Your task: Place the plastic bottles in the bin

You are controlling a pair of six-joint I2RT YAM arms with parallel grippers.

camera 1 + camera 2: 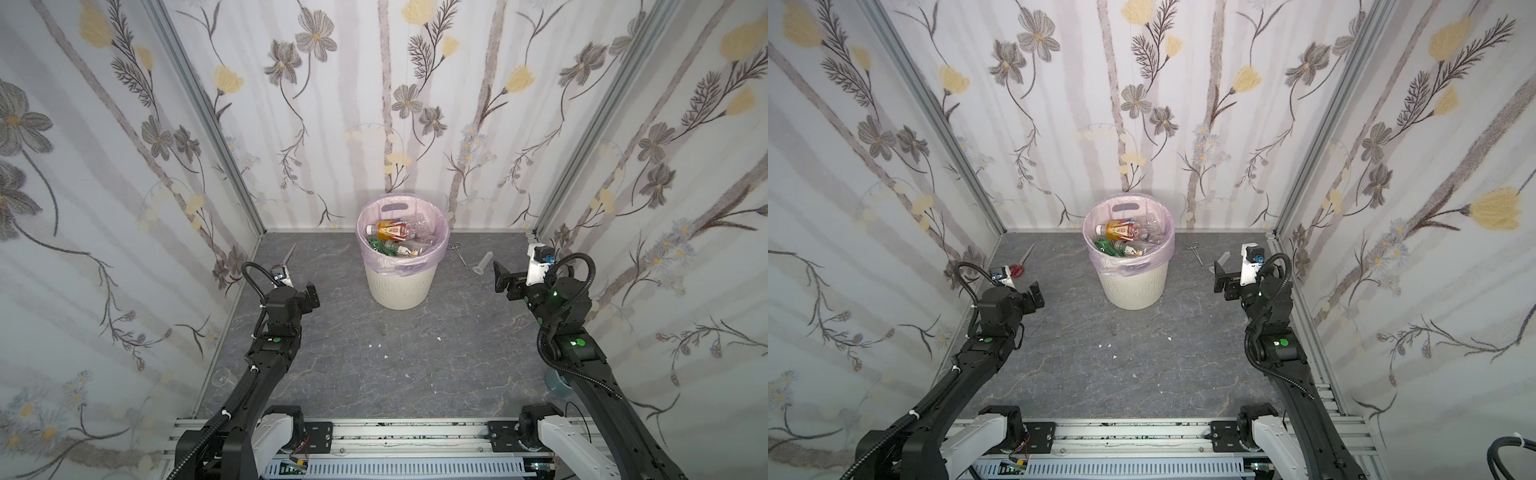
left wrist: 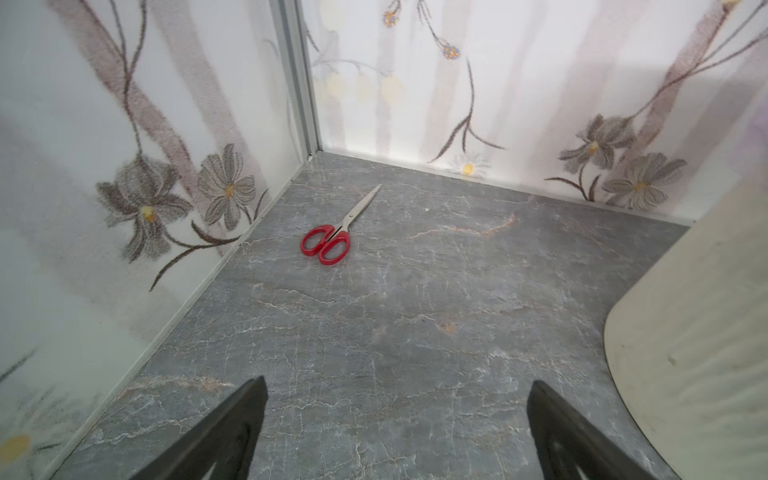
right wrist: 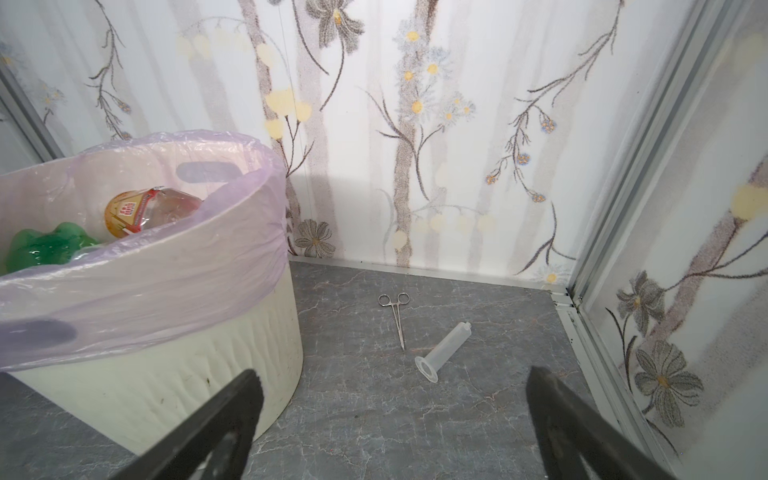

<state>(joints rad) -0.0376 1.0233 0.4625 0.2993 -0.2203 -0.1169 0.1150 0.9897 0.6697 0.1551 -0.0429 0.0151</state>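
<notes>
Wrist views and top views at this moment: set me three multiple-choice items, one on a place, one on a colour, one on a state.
1. Where do the red-handled scissors lie?
A) inside the bin
B) on the table, left of the bin
C) on the table, right of the bin

2. What colour is the bin's bag liner?
A) black
B) pale pink
C) blue

3. How do the right gripper fingers stand?
A) wide apart, nothing between
B) pressed together
C) clamped on the bin's rim

Answers:
1 B: in a top view they lie left of the bin.
2 B: the liner folded over the rim is translucent pink.
3 A: the right wrist view shows only bare table between them.
</notes>
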